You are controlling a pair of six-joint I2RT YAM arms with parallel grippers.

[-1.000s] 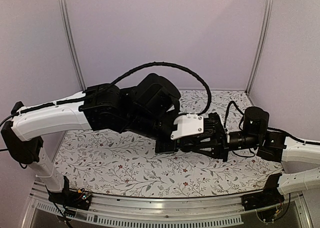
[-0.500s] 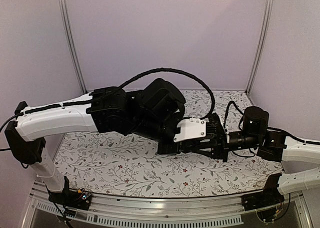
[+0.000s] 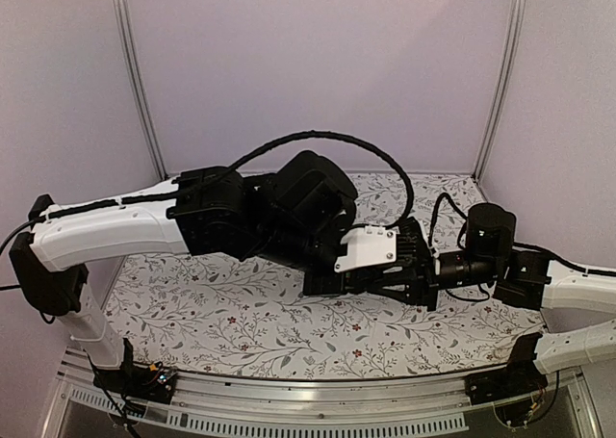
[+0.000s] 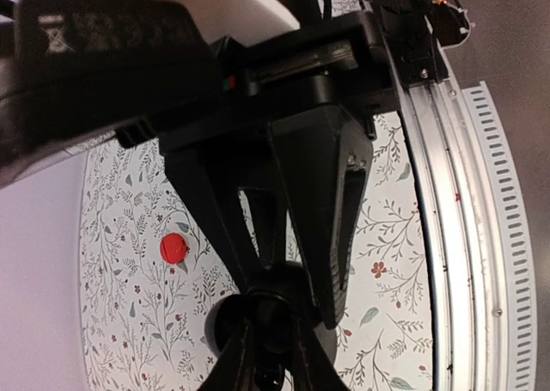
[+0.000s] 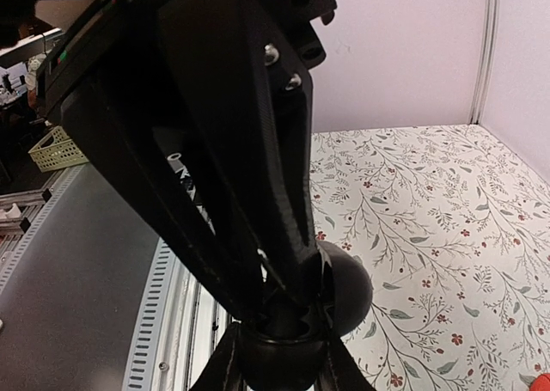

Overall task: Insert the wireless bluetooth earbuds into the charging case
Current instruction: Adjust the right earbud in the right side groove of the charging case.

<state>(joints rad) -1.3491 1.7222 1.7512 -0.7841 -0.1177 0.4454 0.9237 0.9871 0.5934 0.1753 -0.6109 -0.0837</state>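
In the right wrist view my right gripper (image 5: 279, 361) is shut on the base of the glossy black charging case (image 5: 284, 369). Its lid (image 5: 348, 292) stands open to the right. My left gripper (image 4: 268, 309) comes down from above, and its fingers (image 5: 258, 193) converge into the open case. They are nearly closed on a small black earbud (image 4: 271, 318) that barely shows against the case. In the left wrist view the case (image 4: 232, 314) sits at those tips, held above the floral cloth. In the top view the arms hide the case and earbuds.
A flat red disc (image 4: 174, 247) lies on the floral cloth (image 4: 129, 279) left of the case. The aluminium rail (image 4: 447, 193) runs along the table's near edge. A green basket (image 5: 56, 146) stands beyond the table. Both arms cross over the middle right of the table (image 3: 192, 313).
The left arm has shifted a little to the right and down over the right gripper since one second ago. For the last half second both arms have held almost still.
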